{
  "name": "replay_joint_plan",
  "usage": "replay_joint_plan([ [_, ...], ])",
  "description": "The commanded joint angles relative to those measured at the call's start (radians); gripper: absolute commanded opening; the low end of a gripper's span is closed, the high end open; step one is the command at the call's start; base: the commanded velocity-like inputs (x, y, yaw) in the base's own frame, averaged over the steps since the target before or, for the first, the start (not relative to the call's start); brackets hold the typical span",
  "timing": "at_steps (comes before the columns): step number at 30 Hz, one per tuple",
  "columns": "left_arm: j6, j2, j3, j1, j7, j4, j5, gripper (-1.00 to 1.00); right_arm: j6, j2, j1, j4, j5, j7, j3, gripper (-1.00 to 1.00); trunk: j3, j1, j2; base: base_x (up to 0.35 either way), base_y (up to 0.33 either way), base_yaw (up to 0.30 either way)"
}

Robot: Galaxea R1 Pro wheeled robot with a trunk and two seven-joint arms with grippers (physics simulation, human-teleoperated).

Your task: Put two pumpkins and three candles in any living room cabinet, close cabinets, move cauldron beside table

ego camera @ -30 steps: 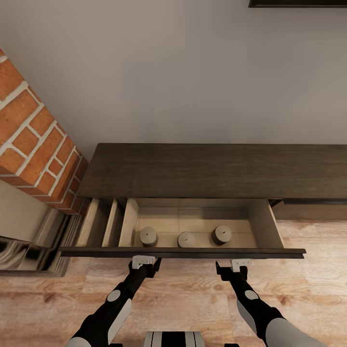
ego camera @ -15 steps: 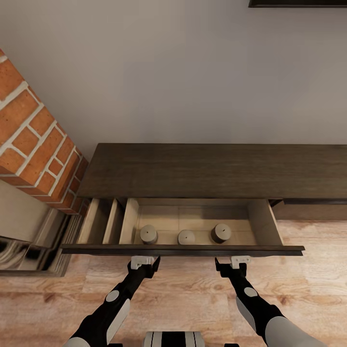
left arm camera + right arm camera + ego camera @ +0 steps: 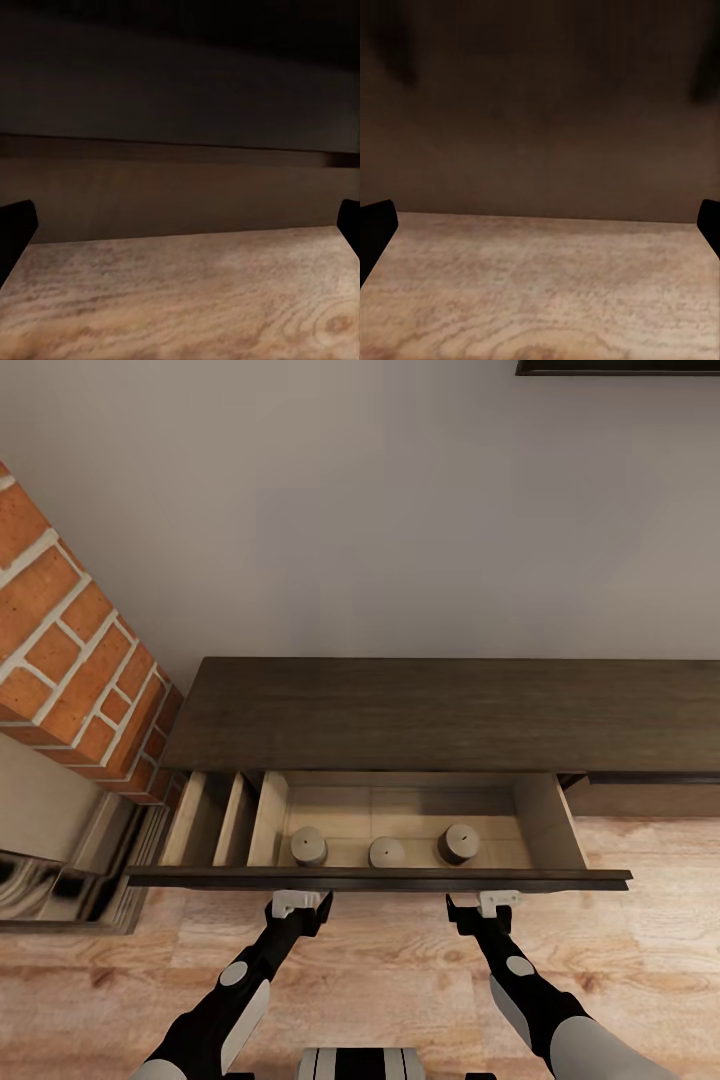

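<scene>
Both end effectors sit low before me, just short of the pulled-out drawer front (image 3: pixel 380 880) of the cabinet (image 3: pixel 440 715). From the head camera, my left end effector (image 3: pixel 298 903) and right end effector (image 3: pixel 490 905) each lie close to that dark front edge, apart from each other. Each wrist camera shows two dark fingertips at the far edges of its picture, spread wide with nothing between them, so I read both as released. Ahead of the left fingertips (image 3: pixel 16 225) is the dark drawer face above pale wood floor (image 3: pixel 180 300); the right fingertips (image 3: pixel 376 225) face the same.

Inside the drawer's beige interior, three candles stand in a row near the front: left candle (image 3: pixel 308 846), middle candle (image 3: pixel 387 852), right candle (image 3: pixel 459 843), each apart from its neighbour. A narrower compartment (image 3: pixel 205 820) lies open beside the drawer's left wall. A brick fireplace (image 3: pixel 70 650) flanks the cabinet on my left.
</scene>
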Motion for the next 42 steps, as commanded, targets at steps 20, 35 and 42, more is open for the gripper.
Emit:
replay_joint_plan([
  [20, 0.000, -0.002, -0.002, 0.000, 0.000, 0.005, -0.002, 1.00, 0.000, 0.000, 0.000, -0.001, 0.000, 0.000, 0.000, 1.00, 0.000, 0.000, 0.000, 0.173, -0.036, 0.000],
  [35, 0.000, -0.002, 0.000, 0.000, 0.000, 0.002, -0.002, 1.00, 0.002, 0.000, 0.000, -0.002, 0.000, -0.002, 0.001, 1.00, 0.000, 0.000, 0.000, 0.206, -0.041, 0.000],
  [42, 0.000, -0.002, -0.001, 0.001, 0.000, 0.001, -0.002, 1.00, 0.002, 0.000, 0.000, -0.002, 0.000, -0.002, 0.000, 1.00, 0.000, 0.000, 0.000, 0.142, 0.000, 0.000],
])
